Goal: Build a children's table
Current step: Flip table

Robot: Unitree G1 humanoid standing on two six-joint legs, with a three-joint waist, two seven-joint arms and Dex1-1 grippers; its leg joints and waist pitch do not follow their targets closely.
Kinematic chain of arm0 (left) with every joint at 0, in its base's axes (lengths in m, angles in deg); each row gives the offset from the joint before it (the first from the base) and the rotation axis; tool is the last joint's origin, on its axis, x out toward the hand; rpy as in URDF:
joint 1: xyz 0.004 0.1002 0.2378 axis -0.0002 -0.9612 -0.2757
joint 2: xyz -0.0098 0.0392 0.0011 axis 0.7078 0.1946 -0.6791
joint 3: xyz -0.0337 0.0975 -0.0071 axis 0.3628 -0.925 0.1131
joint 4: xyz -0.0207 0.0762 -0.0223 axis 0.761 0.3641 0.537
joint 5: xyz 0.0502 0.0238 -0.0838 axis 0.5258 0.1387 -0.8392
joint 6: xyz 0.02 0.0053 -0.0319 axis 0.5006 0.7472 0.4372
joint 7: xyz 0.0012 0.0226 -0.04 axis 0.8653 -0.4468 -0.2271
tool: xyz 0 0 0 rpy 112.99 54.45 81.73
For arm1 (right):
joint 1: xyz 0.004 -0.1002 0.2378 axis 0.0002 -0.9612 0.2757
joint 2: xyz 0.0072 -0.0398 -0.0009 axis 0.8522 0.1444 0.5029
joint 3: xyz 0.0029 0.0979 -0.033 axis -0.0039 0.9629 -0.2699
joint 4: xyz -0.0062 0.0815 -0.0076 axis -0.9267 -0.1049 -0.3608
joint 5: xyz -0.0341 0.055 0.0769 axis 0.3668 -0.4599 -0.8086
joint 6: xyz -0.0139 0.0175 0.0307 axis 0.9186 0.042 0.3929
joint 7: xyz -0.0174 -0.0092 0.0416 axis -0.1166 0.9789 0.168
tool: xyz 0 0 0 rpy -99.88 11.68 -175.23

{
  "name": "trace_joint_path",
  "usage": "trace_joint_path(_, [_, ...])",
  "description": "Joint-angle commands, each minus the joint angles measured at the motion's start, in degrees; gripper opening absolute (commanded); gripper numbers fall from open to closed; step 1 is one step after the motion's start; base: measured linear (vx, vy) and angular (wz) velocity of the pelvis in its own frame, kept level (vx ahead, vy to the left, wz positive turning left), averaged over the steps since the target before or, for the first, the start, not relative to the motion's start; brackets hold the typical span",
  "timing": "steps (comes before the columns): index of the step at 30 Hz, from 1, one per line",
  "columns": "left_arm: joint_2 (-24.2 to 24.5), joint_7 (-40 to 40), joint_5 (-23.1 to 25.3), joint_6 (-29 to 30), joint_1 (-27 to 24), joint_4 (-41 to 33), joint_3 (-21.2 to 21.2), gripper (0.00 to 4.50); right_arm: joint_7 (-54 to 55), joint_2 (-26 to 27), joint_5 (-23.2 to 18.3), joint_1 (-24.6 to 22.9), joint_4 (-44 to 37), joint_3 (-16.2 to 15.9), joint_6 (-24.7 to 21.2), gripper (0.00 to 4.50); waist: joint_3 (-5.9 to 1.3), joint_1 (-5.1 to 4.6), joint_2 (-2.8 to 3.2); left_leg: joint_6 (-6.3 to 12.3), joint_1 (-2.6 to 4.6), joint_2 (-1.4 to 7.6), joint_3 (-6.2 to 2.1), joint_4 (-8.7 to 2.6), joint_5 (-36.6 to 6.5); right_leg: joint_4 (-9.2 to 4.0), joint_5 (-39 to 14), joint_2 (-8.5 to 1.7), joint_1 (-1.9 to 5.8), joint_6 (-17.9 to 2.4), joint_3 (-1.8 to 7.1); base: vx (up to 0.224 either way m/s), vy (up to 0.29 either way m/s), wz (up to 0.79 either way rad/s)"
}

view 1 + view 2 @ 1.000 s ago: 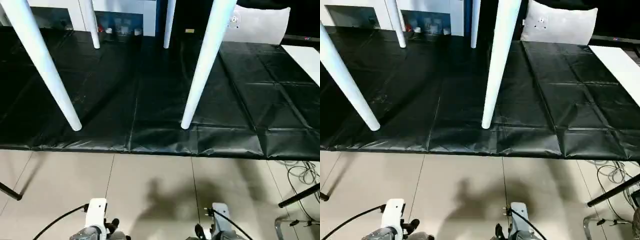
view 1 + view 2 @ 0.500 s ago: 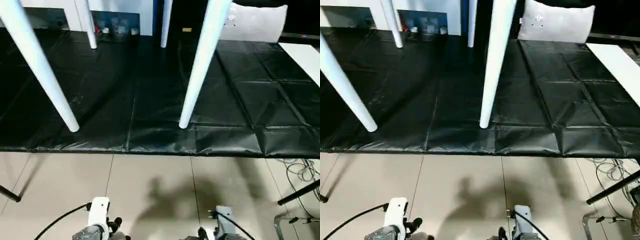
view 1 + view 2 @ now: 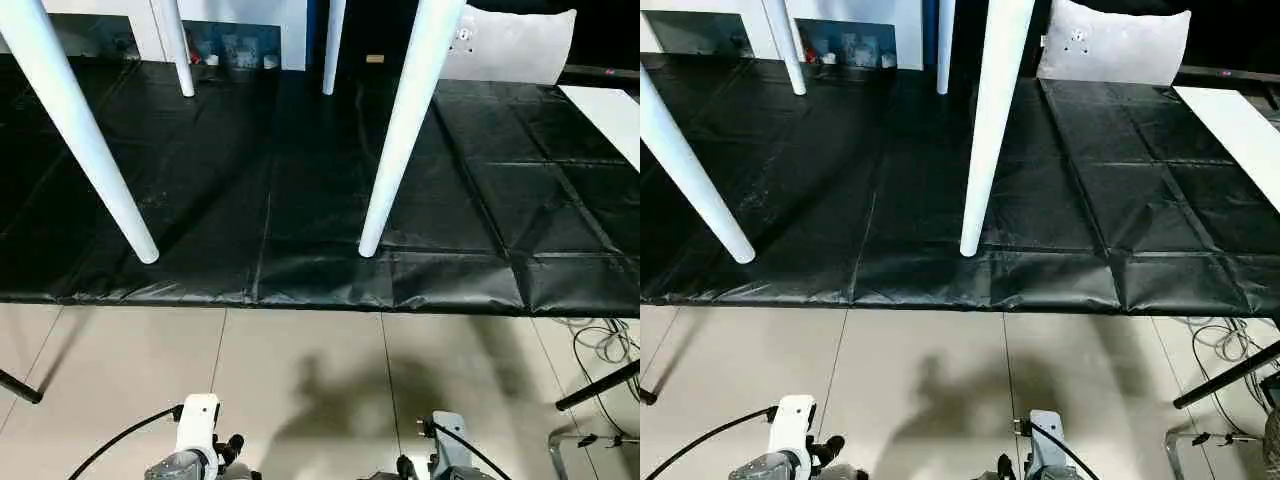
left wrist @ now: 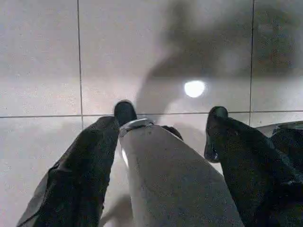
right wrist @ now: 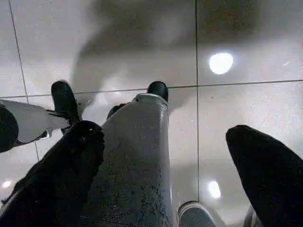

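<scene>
White table legs [image 3: 405, 130] stand on a black mat [image 3: 300, 200] ahead, while both tools, left [image 4: 168, 132] and right [image 5: 161, 156], hang spread and empty over the tiled floor [image 3: 300, 370].

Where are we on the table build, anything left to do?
Looks done: near left leg, near right leg, far left leg and far right leg all stand foot-down on the black mat. In hand: nothing; left hand and right hand hang open over the floor tiles. Left: perhaps only checking the legs are screwed tight, which I cannot tell.
</scene>
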Motion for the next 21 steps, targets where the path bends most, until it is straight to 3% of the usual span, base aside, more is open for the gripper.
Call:
trace_joint_path(1, [-0.07, 0.00, 0.10, -0.14, 0.02, 0.22, 0.23, 3.47, 0.01, -0.37, -0.56, -0.20, 0.27, 0.36, -0.09, 4.50, -1.73, 0.02, 0.37, 3.96, 0.36, 4.49, -1.32, -4.92, -11.15, -5.25, -3.74, -5.73, 1.85, -14.19, 3.84, 0.000, 0.000, 0.00])
trace_joint_path(21, [-0.07, 0.00, 0.10, -0.14, 0.02, 0.22, 0.23, 3.47, 0.01, -0.37, -0.56, -0.20, 0.27, 0.36, -0.09, 4.50, -1.54, -0.02, 0.42, 3.92, 0.32, 4.59, -1.32, -5.15, -11.49, -5.45, -4.65, -5.78, 1.78, -14.07, 3.86, 0.000, 0.000, 0.00])
